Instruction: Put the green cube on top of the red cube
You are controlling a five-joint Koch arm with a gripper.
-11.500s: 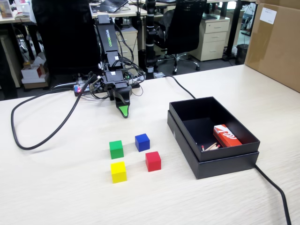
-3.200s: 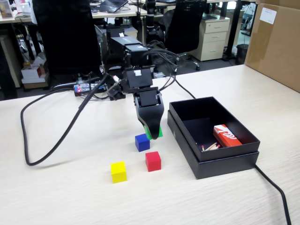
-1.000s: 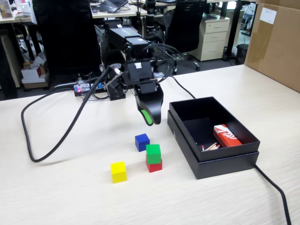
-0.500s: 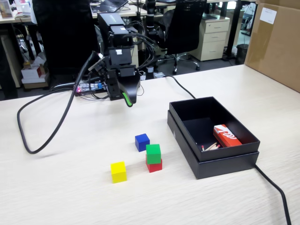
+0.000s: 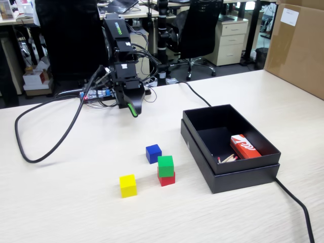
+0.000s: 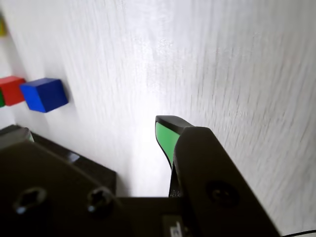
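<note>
The green cube (image 5: pixel 165 165) sits squarely on top of the red cube (image 5: pixel 166 178) near the middle of the table in the fixed view. At the left edge of the wrist view, the red cube (image 6: pixel 11 90) is partly cut off and only a sliver of green shows beside it. My gripper (image 5: pixel 132 109) hangs well back from the stack, near the arm's base, pointing down at the table. In the wrist view the gripper (image 6: pixel 89 129) is open, with bare table between its green-lined finger (image 6: pixel 165 137) and the black jaw on the left. It holds nothing.
A blue cube (image 5: pixel 153 153) stands just behind the stack and a yellow cube (image 5: pixel 128 186) to its front left. To the right is an open black box (image 5: pixel 243 174) holding a red-and-white carton (image 5: pixel 244 147). A black cable (image 5: pixel 48 147) loops over the table's left side.
The arm has drawn back from above the stack towards its base. The green cube stays on the red cube, unmoved.
</note>
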